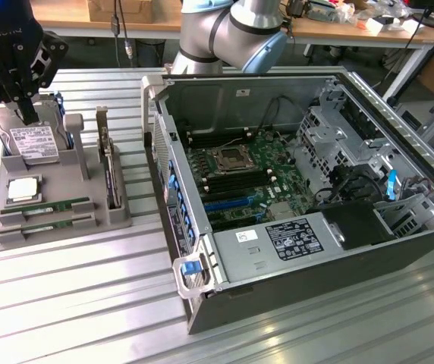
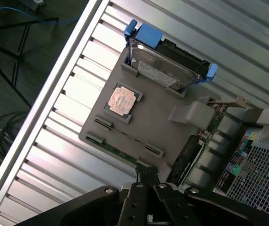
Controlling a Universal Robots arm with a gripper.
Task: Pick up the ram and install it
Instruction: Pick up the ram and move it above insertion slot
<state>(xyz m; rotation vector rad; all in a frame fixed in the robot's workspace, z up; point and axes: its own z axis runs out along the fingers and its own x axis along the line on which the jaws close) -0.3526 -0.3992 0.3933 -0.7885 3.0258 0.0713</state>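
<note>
Pincer (image 1: pixel 27 114) shut, empty, poised over ram (in parts tray (image 1: pixel 65 174)). Risk: lowered unopened, it jabs ram (image 1: pixel 46 206); twin stick (image 1: pixel 46 223) alongside invites mix-up.

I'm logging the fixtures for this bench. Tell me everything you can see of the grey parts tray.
The grey parts tray looks like moulded plastic with slots and recesses. It lies flat on the ribbed metal table, at the exterior view's left of the open computer case. It holds a leaning hard drive, a processor chip, two green memory sticks, and an upright dark card.
</note>
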